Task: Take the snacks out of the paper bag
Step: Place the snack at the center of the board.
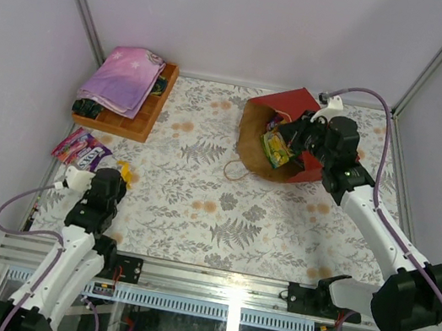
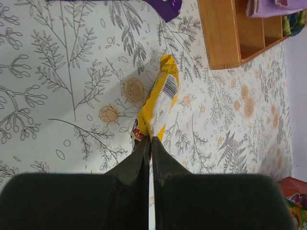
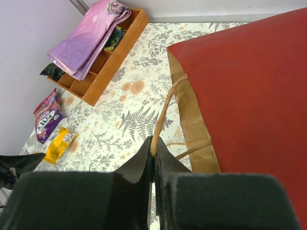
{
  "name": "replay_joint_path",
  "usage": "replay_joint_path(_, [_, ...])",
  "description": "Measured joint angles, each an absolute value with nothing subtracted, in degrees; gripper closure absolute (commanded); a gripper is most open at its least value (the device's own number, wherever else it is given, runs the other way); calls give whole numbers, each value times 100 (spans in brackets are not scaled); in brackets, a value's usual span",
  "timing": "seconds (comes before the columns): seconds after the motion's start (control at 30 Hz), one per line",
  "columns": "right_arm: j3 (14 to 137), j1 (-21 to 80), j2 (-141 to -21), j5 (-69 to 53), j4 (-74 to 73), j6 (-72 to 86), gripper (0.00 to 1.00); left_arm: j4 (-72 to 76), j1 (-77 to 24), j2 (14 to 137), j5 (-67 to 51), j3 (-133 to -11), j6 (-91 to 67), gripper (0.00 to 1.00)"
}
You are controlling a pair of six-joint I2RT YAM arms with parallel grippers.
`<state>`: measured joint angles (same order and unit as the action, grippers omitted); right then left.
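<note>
The paper bag [image 1: 255, 129] lies on its side at the back right, red outside [image 3: 249, 81], brown inside, mouth facing left. Green-yellow and other snacks [image 1: 276, 149] show inside it. My right gripper [image 1: 293, 135] is at the bag's mouth; in the right wrist view it [image 3: 154, 140] is shut on the bag's twisted paper handle [image 3: 165, 112]. My left gripper [image 1: 119, 177] is low at the near left, and in the left wrist view it [image 2: 149, 140] is shut on the end of a yellow packet [image 2: 160, 98]. Purple packets [image 1: 81, 148] lie just behind it.
A wooden tray [image 1: 138, 123] with a folded pink-purple cloth [image 1: 125, 78] stands at the back left, also in the left wrist view [image 2: 223, 33]. The bag's second handle [image 1: 232, 173] loops onto the floral tabletop. Walls close in on the left, right and back.
</note>
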<state>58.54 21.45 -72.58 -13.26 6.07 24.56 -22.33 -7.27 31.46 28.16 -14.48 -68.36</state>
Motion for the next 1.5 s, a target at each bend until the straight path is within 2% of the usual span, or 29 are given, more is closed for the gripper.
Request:
replay_joint_path(0.3, [5859, 2145, -7286, -1426, 607, 2449, 100, -2237, -373, 3225, 2676, -1372, -6899, 100])
replay_joint_path(0.57, [5859, 2145, -7288, -1457, 604, 2447, 100, -1444, 257, 4392, 2108, -1247, -6823, 98])
replay_joint_path(0.6, [5859, 2145, -7290, -1459, 604, 2447, 100, -1262, 373, 4595, 1990, -1249, -6783, 90])
replay_joint_path(0.63, [5859, 2145, -7290, -1459, 602, 2445, 100, -1109, 467, 4748, 1898, -1249, -6748, 77])
replay_joint_path(0.67, [5859, 2145, -7290, -1459, 596, 2445, 100, -917, 589, 4960, 1758, -1256, -6702, 52])
replay_joint_path(0.7, [5861, 2145, -7290, -1459, 589, 2440, 100, -799, 687, 5129, 1636, -1278, -6641, 23])
replay_joint_path(0.73, [5861, 2145, -7290, -1459, 580, 2436, 100, -582, 805, 5345, 1483, -1315, -6635, 3])
replay_joint_path(0.77, [5861, 2145, -7290, -1459, 569, 2423, 100, -405, 860, 5413, 1345, -1356, -6543, 0])
replay_joint_path(0.87, [5859, 2145, -7290, -1455, 537, 2397, 100, 106, 947, 5531, 985, -1542, -6460, 0])
replay_joint_path(0.97, [5861, 2145, -7288, -1452, 526, 2386, 100, 1, 950, 5404, 740, -1542, -6416, 0])
replay_joint_path(1.2, [5859, 2145, -7290, -1459, 563, 2414, 100, -244, 707, 4211, 185, -1592, -6307, 0])
replay_joint_path(1.3, [5859, 2145, -7303, -1472, 620, 2471, 100, -294, -78, 4399, 62, -1999, -5964, 0])
replay_joint_path(1.5, [5861, 2145, -7336, -1509, 661, 2554, 100, -405, -2919, 6805, 622, -4160, -4755, 0])
